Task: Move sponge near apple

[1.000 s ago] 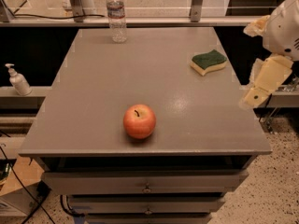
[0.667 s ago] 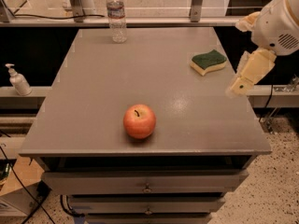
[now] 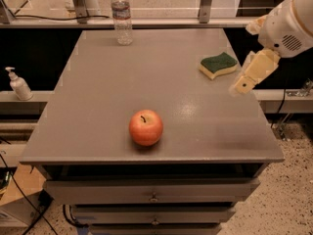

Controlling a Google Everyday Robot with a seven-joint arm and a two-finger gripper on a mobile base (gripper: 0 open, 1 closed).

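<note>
The sponge [image 3: 218, 65], dark green on top over pale yellow foam, lies near the right edge of the grey table [image 3: 107, 102]. The red-orange apple [image 3: 145, 127] with a short dark stem sits near the table's front middle. My gripper [image 3: 243, 84], cream-coloured, hangs from the white arm at the right, above the table's right edge, just right of and a little nearer than the sponge, not touching it. The apple is far to its lower left.
A clear water bottle [image 3: 122, 14] stands at the table's back edge. A soap dispenser [image 3: 18, 84] sits on a lower shelf to the left. Drawers [image 3: 154, 196] run under the table front. Speckled floor lies to the right.
My gripper and arm have moved left and up, from beside the table's right edge to over it, closer to the sponge. Sponge and apple have not moved.
</note>
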